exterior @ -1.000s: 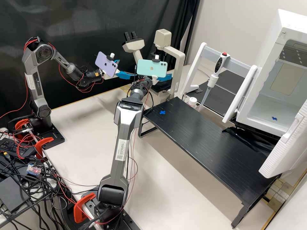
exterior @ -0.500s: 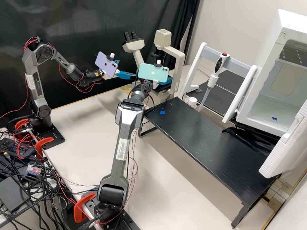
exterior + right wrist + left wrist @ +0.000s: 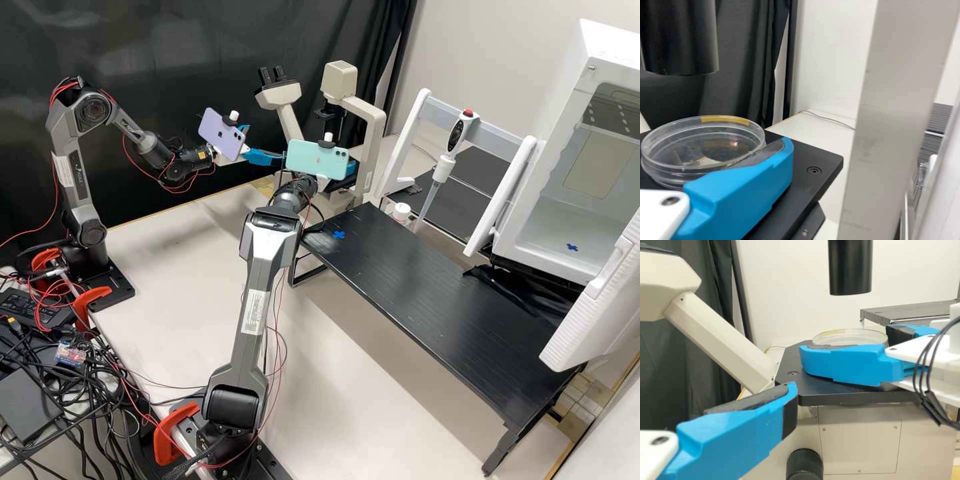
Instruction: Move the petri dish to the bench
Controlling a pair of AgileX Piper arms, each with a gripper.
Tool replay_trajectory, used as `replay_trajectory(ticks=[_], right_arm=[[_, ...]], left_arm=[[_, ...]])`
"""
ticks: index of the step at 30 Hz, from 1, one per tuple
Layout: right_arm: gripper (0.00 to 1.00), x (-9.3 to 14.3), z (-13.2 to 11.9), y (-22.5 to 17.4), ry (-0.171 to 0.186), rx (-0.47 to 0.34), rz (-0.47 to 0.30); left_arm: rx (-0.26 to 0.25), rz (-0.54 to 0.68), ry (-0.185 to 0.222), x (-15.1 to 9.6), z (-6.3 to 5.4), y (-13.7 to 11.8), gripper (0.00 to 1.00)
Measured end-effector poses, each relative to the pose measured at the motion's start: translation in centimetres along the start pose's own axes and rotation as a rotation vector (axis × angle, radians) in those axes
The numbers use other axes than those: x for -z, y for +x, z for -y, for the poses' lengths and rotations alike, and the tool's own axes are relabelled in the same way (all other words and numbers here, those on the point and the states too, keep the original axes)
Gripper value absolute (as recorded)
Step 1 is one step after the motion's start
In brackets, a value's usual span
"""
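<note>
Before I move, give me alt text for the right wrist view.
A clear petri dish sits on a black stage, the right pincer alongside it. A black cylinder hangs above the stage; a grey upright stands nearby.

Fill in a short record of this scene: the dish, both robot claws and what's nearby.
dish: clear petri dish, yellow strip at its rim
dish location: at the black stage of the microscope
right gripper: at the dish
left gripper: near the microscope, open
nearby: low black stand with blue cross; pipette, slanted
task status: dish not yet on the bench
</note>
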Motion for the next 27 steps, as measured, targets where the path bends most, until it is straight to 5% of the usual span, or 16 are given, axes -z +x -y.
replay_trajectory(ticks=[27], right_arm=[[0.00,-0.20,-0.17,-0.59,0.001,-0.012,0.008]], left_arm=[[0.000,0.000,0.000,0.00,0.00,0.00,1.00]])
